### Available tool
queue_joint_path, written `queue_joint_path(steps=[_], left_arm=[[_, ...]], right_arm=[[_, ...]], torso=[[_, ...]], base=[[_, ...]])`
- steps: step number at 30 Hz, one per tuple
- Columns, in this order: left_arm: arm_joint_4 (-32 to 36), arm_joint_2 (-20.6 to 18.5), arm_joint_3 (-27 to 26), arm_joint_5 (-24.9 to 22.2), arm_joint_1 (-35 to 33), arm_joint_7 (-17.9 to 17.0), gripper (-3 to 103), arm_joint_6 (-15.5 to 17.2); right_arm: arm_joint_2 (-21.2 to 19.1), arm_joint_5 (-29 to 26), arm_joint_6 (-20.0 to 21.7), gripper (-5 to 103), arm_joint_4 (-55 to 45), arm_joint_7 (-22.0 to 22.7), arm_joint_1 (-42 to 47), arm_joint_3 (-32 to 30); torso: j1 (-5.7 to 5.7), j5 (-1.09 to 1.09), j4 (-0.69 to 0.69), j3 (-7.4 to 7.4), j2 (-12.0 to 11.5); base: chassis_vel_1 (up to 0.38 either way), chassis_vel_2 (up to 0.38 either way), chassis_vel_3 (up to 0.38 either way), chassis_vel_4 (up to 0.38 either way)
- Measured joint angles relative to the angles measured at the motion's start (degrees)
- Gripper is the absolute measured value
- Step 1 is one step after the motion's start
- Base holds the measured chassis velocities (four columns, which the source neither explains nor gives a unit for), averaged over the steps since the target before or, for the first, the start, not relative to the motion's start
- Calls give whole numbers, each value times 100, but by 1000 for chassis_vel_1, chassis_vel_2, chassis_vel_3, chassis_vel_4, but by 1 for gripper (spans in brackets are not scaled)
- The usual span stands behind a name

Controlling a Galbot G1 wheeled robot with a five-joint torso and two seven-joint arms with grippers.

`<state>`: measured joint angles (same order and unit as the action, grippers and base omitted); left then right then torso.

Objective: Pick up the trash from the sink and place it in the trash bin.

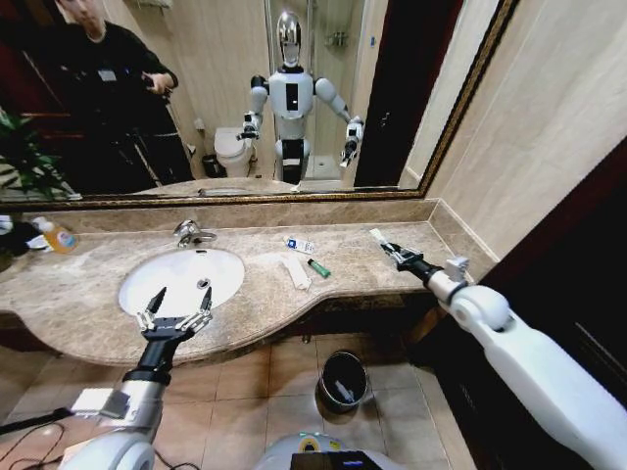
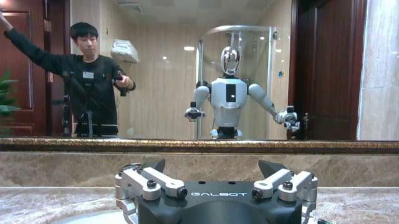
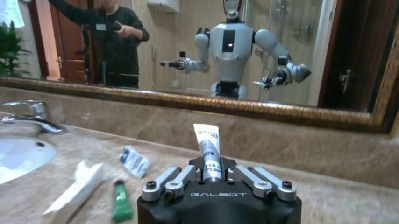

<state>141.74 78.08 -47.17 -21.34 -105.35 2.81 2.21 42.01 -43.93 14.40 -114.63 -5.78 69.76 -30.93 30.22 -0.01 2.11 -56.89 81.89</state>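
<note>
A: What is held? A white tube is clamped in the right pincer, above the surface, far right.

B: Light, soft, slippery; best pinched mid-body. The left pincer is spread above the sink.

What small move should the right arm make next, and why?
Probably swing toward the floor bin. The right gripper is shut on a white tube above the counter, while the bin stands below, nearer the robot.
</note>
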Motion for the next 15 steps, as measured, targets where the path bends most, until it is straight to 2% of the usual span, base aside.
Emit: queue_joint_path(steps=[3, 5, 9, 13, 15], left_arm=[[0, 0, -1, 0, 0, -1, 100, 0], [0, 0, 0, 0, 0, -1, 100, 0], [0, 1, -1, 0, 0, -1, 100, 0], [0, 0, 0, 0, 0, -1, 100, 0], [0, 0, 0, 0, 0, 0, 100, 0]], right_arm=[[175, 147, -126, 17, -174, 7, 455, -130], [484, 483, -265, 17, -263, 47, 779, -163], [769, 668, -344, 16, -361, 138, 961, -166], [1388, 1089, -631, 16, -594, 185, 1447, -162], [1451, 1150, -683, 16, -620, 181, 1512, -165]], torso=[[0, 1, 0, 0, 0], [0, 2, -1, 0, 0], [0, 0, 1, 0, 0], [1, 0, 0, 0, 0], [1, 1, 1, 0, 0]], base=[[0, 0, 0, 0], [0, 0, 0, 0], [0, 0, 0, 0], [0, 0, 0, 0], [0, 0, 0, 0]])
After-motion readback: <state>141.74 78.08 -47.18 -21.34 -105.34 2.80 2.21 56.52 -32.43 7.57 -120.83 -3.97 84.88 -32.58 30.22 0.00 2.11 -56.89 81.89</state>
